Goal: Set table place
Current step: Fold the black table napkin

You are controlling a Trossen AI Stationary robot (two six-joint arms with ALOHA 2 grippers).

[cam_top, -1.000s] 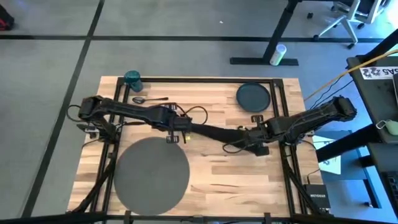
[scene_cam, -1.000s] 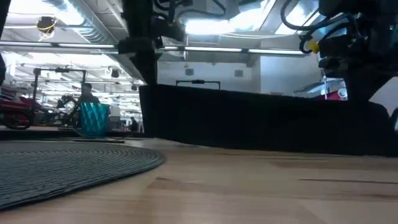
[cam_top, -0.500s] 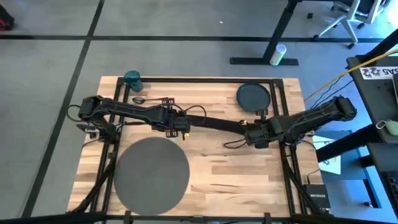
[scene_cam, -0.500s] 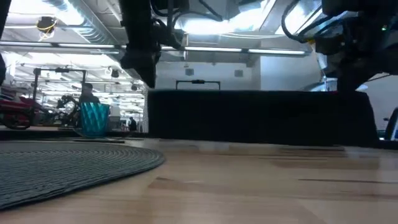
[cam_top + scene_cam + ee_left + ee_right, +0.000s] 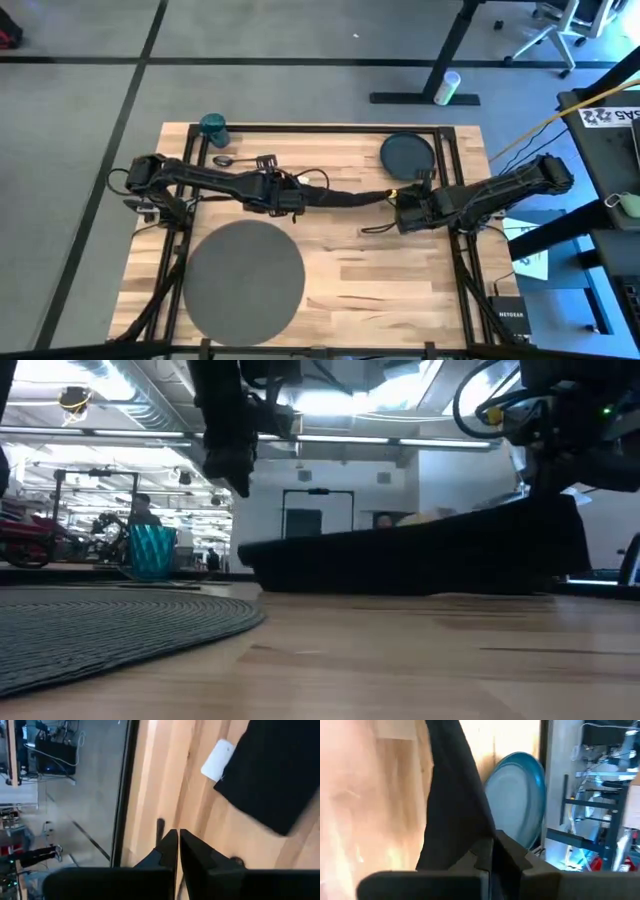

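Right arm has the black napkin [image 5: 345,197] over mid-desk [image 5: 400,290], so I'd say it's the napkin step. Left claw [image 5: 296,199] is pinched closed on nothing, right claw [image 5: 400,208] on one end, fingers tight together in both wrist views. Next move probably calls for carrying it beside the grey mat [image 5: 243,275] & laying it flat w/o bunching. Plate [image 5: 407,155], spoon [image 5: 226,160], cup [image 5: 213,127] sit along the far edge. Fork's hard to make out; the napkin's sag is hidden from above.
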